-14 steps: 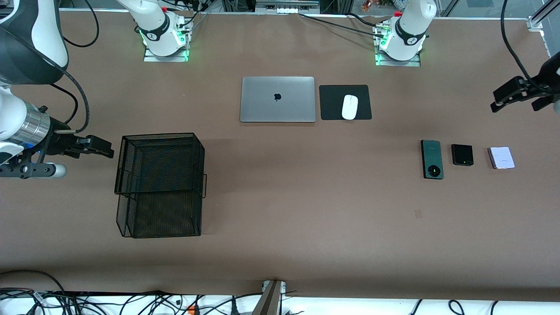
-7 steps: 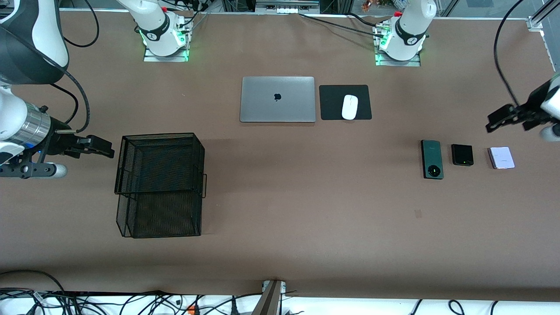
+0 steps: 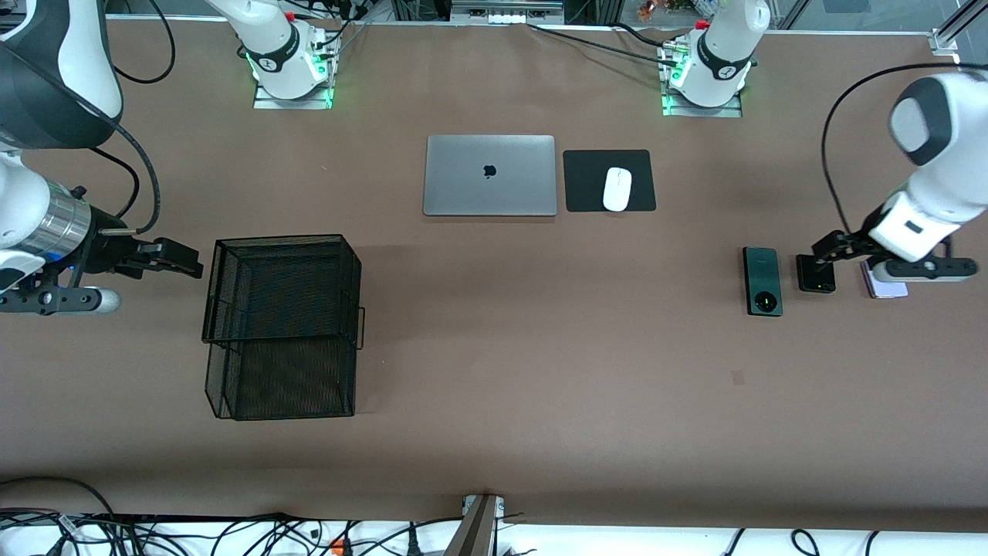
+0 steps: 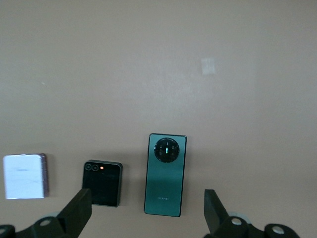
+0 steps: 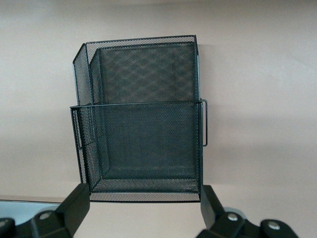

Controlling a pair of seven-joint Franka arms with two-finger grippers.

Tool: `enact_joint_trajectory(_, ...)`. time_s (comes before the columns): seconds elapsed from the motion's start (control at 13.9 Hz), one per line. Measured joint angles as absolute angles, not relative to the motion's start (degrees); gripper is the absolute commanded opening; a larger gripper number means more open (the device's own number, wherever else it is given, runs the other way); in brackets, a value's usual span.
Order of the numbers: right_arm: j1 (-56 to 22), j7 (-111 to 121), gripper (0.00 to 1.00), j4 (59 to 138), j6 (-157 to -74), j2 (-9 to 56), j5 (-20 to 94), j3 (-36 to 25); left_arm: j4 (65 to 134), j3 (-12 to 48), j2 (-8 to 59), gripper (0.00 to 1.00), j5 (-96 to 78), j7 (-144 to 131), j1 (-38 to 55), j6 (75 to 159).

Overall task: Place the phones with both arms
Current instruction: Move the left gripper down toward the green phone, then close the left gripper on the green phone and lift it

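Observation:
Three phones lie in a row toward the left arm's end of the table: a long dark-green one (image 3: 762, 280), a small black one (image 3: 816, 273) and a pale pink-white one (image 3: 888, 290), partly hidden under the left wrist. My left gripper (image 3: 827, 251) hangs open over the black phone. In the left wrist view its gripper (image 4: 147, 215) is open and empty, with the green phone (image 4: 166, 174), black phone (image 4: 102, 182) and pink-white phone (image 4: 25, 176) below. My right gripper (image 3: 174, 259) is open and empty, waiting beside the mesh basket.
A black two-tier mesh basket (image 3: 278, 239) stands toward the right arm's end and fills the right wrist view (image 5: 141, 119) in front of the open right gripper (image 5: 144, 208). A silver laptop (image 3: 489, 175) and a white mouse (image 3: 617, 188) on a black pad (image 3: 587, 181) lie near the bases.
My left arm has swung in from the table's end and come down over the phones, now covering part of the pink-white one. The right arm has not moved.

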State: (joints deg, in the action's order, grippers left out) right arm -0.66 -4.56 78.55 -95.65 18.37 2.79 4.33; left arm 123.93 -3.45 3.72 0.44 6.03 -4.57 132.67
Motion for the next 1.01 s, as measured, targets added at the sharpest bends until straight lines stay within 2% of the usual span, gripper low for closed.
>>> enact_joint_trajectory(0.43, -0.9, -4.6, 0.99, 78.5, -95.5, 18.4, 2.8, 4.3, 132.7, -2.9, 8.5, 1.00, 1.3, 6.5, -4.5, 145.7)
enact_joint_trajectory(1.01, -1.2, -4.6, 0.99, 78.5, -95.5, 18.4, 2.7, 4.4, 135.4, -2.9, 19.4, 1.00, 2.4, 7.2, -4.4, 159.2)
